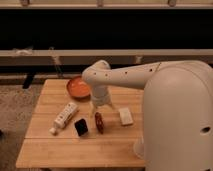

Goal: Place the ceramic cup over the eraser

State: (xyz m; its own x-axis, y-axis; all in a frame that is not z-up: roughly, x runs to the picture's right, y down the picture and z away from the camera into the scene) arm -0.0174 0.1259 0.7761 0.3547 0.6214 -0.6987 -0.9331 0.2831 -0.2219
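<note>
Arm (175, 110), gripper (101, 106) over table (50, 150) — eraser (81, 126) nr, camera-side

One wooden table (50, 150) bears five loose things, one of each kind. There is one red bowl (78, 88) at the far side, and the rest are placed from it. One white tube (65, 116) lies nearer the camera and slightly left of the bowl. One black eraser (81, 126) sits straight in front of it. One dark red oblong thing (99, 122) and one white block (125, 116) lie in front and to the right. One arm (130, 75) ends in one gripper (101, 109), which hangs just right of the bowl's front.
</note>
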